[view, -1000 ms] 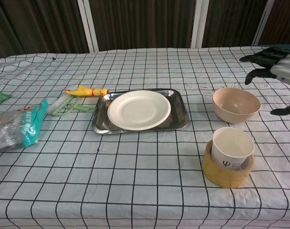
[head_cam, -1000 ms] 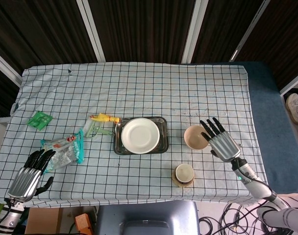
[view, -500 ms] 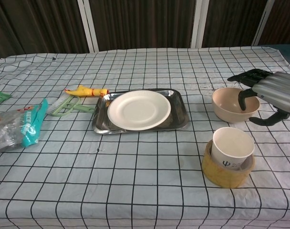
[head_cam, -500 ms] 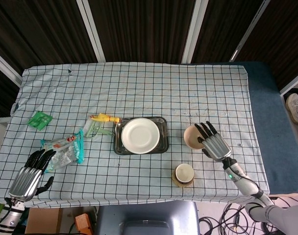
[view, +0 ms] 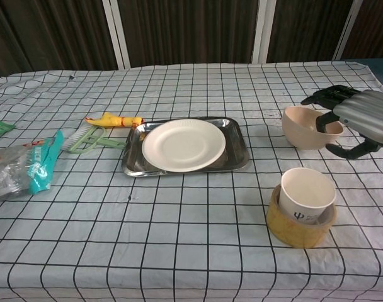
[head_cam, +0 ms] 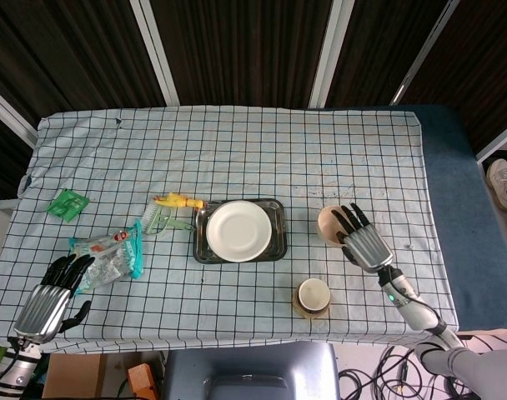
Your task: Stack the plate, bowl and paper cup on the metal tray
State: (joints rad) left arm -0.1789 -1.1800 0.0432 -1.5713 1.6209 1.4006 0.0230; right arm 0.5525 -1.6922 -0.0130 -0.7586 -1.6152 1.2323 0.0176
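Two hands show in the head view, well apart at opposite ends of the checked bench point(head_cam: 237, 150). The right hand point(head_cam: 363, 242) is at the pinkish bowl point(view: 305, 128): its dark fingers point(view: 325, 95) reach over the bowl's far rim, the thumb curls beneath the near side, and the bowl sits tilted, its left edge raised in that grip — the chest view shows this most plainly. The left hand point(head_cam: 49, 296) lies near the front left corner of the bench, fingers spread and holding nothing, just beside a clear plastic packet point(head_cam: 107, 254) with a teal end.

The metal tray point(view: 133, 151) sits mid-bench, and the white plate point(view: 183, 145) already lies flat inside it, filling most of its floor. The paper cup point(view: 307, 194) stands upright inside a yellowish tape roll point(view: 298, 229), near the front edge and to the right of the tray, apart from both tray and bowl.

Just left of the tray lie a yellow rubber chicken point(view: 111, 119) and a pale green brush point(view: 87, 138), the brush's handle pointing toward the tray's corner. A small green packet point(head_cam: 67, 203) rests farther left, alone on the cloth. Dark curtains with pale uprights — nothing more — close the scene behind the bench.
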